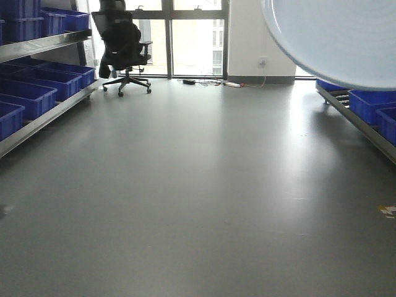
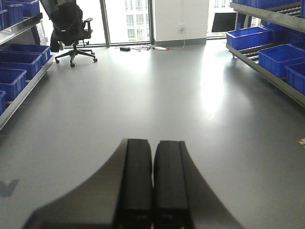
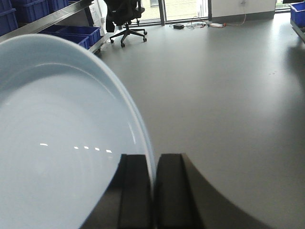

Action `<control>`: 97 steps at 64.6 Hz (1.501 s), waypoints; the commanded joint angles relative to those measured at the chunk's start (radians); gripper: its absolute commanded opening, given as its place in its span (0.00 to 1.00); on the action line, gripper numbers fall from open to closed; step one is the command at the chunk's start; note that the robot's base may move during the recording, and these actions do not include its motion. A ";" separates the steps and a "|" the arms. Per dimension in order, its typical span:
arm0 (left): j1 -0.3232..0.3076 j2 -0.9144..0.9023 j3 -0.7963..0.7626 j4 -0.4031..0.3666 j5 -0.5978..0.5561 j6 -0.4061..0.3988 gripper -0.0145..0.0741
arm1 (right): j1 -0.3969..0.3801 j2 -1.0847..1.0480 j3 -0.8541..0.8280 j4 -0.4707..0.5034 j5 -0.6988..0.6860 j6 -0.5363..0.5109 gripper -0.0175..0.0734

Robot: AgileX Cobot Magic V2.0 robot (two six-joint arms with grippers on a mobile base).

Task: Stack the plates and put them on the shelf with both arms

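Note:
One pale bluish-white plate (image 3: 62, 138) fills the left half of the right wrist view, held up off the floor. My right gripper (image 3: 153, 164) is shut on its rim, one black finger on each face. The same plate (image 1: 340, 37) shows large in the top right corner of the front view. Over bare grey floor, my left gripper (image 2: 152, 148) is shut with nothing between its black fingers (image 2: 138, 176). No second plate shows in any view.
Metal shelves with blue bins (image 1: 31, 93) run along the left side, and more blue bins (image 2: 274, 57) line a rack on the right. A black office chair (image 1: 124, 52) stands by the far windows, with cables (image 1: 210, 81) on the floor near it.

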 commanded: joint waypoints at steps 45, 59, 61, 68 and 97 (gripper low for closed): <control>0.003 0.001 -0.024 -0.002 -0.092 -0.005 0.26 | -0.005 -0.005 -0.033 0.000 -0.105 -0.004 0.25; 0.003 0.001 -0.024 -0.002 -0.092 -0.005 0.26 | -0.005 -0.005 -0.033 0.000 -0.104 -0.004 0.25; 0.003 0.001 -0.024 -0.002 -0.092 -0.005 0.26 | -0.005 -0.005 -0.033 0.000 -0.104 -0.004 0.25; 0.003 0.001 -0.024 -0.002 -0.092 -0.005 0.26 | -0.005 -0.005 -0.033 0.000 -0.104 -0.004 0.25; 0.003 0.001 -0.024 -0.002 -0.092 -0.005 0.26 | -0.005 -0.005 -0.033 0.000 -0.105 -0.004 0.25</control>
